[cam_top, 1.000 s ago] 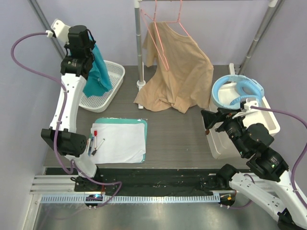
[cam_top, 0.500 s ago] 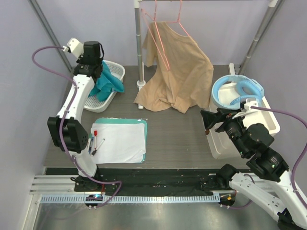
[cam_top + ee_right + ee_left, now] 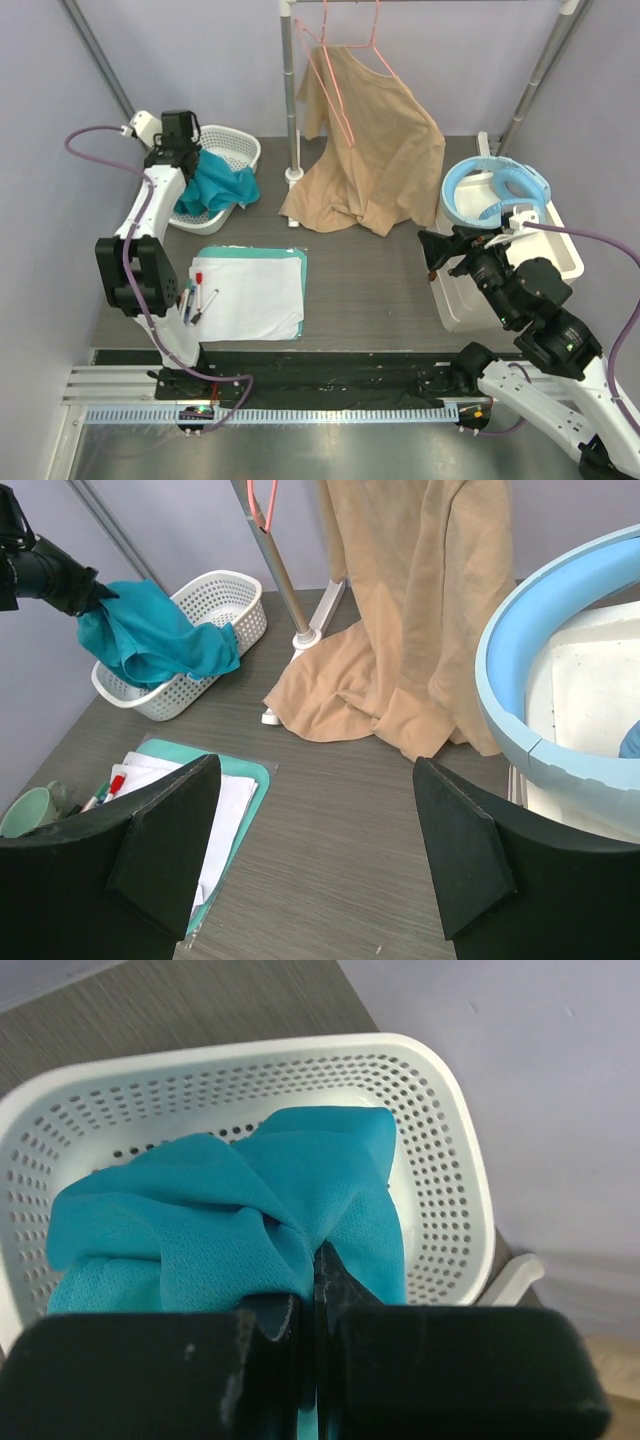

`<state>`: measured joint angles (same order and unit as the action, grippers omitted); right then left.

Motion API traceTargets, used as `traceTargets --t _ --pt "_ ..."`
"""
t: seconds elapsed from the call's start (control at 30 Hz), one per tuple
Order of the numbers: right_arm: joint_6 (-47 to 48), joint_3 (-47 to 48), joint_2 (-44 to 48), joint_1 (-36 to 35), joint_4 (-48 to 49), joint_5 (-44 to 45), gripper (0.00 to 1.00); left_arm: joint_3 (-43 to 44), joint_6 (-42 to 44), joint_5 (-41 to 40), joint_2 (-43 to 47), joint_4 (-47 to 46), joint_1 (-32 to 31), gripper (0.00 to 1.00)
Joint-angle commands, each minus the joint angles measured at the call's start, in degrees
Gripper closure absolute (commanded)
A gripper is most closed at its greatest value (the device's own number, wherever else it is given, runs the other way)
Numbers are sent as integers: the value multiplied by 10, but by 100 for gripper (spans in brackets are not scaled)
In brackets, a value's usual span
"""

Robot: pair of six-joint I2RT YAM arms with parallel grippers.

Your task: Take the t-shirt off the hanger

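A tan t-shirt (image 3: 385, 150) is hanging askew on a pink wire hanger (image 3: 334, 98) at the far middle, its hem bunching on the table (image 3: 380, 285) right of the pole (image 3: 290, 100).

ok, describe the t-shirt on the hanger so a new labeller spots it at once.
Find the upright metal pole at the back; a pink wire hanger hangs beside it. The tan t-shirt drapes from that hanger, hem pooled on the table. The teal cloth, by contrast, is bunched over the white basket.
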<state>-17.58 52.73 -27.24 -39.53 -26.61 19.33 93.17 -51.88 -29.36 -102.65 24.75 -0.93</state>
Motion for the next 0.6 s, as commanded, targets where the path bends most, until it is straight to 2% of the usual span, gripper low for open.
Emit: traceTargets --t 0.0,0.03,0.2,0.4,0.5,0.57 --pt "-1 9 1 0 16 -2 17 -24 45 91 -2 -49 46 100" --pt "-1 10 -1 -1 16 -3 17 -34 55 73 8 -55 45 100" --pt "-2 15 -18 -1 18 -14 17 -189 109 40 115 -244 48 100" --pt "-2 13 -23 -1 21 -13 17 -178 155 -24 158 -270 48 100" --pt "-4 10 -20 -1 21 -16 17 -154 165 -25 149 -280 47 100" --pt "-4 7 -20 -1 24 -16 17 -160 170 -13 141 -321 46 100"
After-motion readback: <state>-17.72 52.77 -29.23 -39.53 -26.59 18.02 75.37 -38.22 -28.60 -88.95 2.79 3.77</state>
